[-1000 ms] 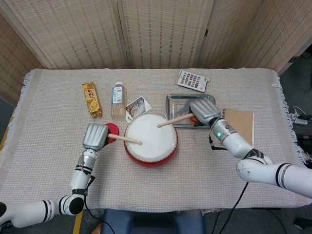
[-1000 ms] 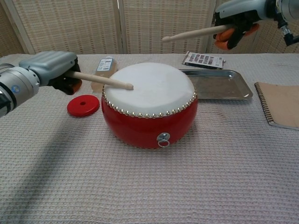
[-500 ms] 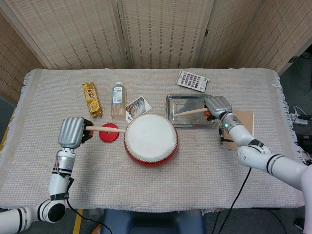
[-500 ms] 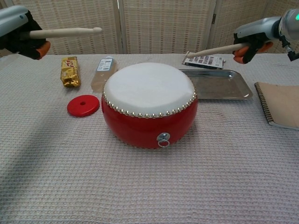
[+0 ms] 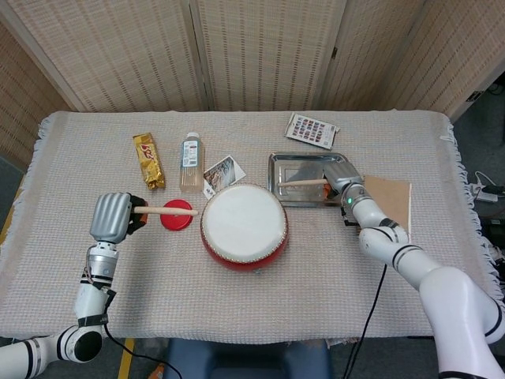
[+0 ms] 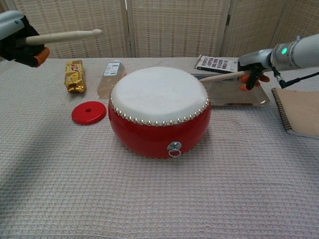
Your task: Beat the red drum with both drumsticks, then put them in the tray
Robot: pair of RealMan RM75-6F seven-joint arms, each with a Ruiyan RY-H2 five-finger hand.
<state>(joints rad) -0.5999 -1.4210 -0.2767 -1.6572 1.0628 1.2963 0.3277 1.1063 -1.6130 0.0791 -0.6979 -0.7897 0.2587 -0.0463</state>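
Red drum sits mid-worktop. Left hand grips a raised drumstick left of it; right hand grips another drumstick over the metal tray.

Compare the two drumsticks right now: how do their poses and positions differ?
The left drumstick is raised high, left of the red drum; the right drumstick sits low over the tray. The left one's tip points toward the drum, the right one's along the tray. Both are gripped in a hand.
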